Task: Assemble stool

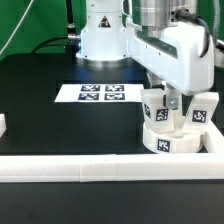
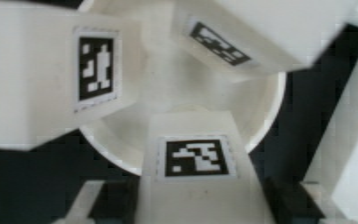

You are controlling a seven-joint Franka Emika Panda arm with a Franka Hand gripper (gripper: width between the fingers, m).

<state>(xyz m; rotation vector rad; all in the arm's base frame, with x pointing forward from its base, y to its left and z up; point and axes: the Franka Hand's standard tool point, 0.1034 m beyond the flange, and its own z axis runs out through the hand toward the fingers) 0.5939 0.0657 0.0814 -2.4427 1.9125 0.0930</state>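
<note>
1. The white border rail (image 1: 90, 169) ran nearest the camera.
2. Behind it sat the seat disc (image 1: 168, 141), bearing tagged leg blocks (image 1: 203, 112).
3. My gripper (image 1: 166, 104) hung over the disc; it was partly open.
4. Farther back lay the marker board (image 1: 97, 93).

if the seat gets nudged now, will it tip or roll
Probably neither: the seat lies flat on the table, close by the rail. It looks like rigid plastic, so it should slide. The legs standing in it might wobble.
</note>
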